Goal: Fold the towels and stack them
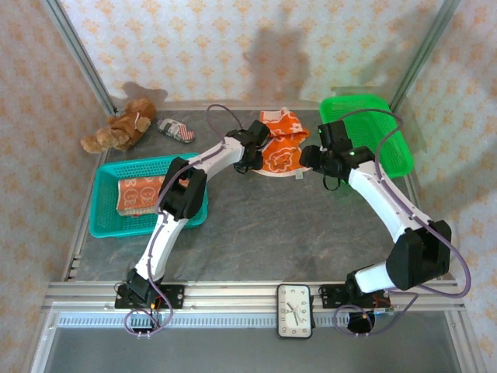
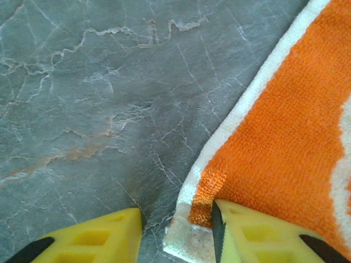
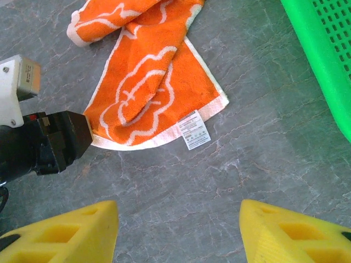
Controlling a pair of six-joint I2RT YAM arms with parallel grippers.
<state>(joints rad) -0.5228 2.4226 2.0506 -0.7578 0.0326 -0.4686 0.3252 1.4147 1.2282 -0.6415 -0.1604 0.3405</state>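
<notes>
Yellow fingertips of the left pincer (image 2: 176,211) sit at the bottom of its wrist view, parted and straddling the white-hemmed corner of the orange towel (image 2: 285,137). One finger rests on the grey worktop (image 2: 82,109) and the other on the terry, placed, it appears, to pinch that corner for a fold; nothing is clamped yet. The right pincer (image 3: 178,205) hangs released over bare stone at the bottom of its own view, facing the towel's other near corner and its care label (image 3: 193,130), probably so it can take the second corner. Seen from above, the towel lies at upper centre of the frame between both arms, its far end bunched. A cream-and-orange towel (image 1: 140,194) lies flat, apparently folded, in the teal basket (image 1: 105,225) at left, which suggests the stack builds there. The green basket (image 1: 388,148) stands at upper right.
</notes>
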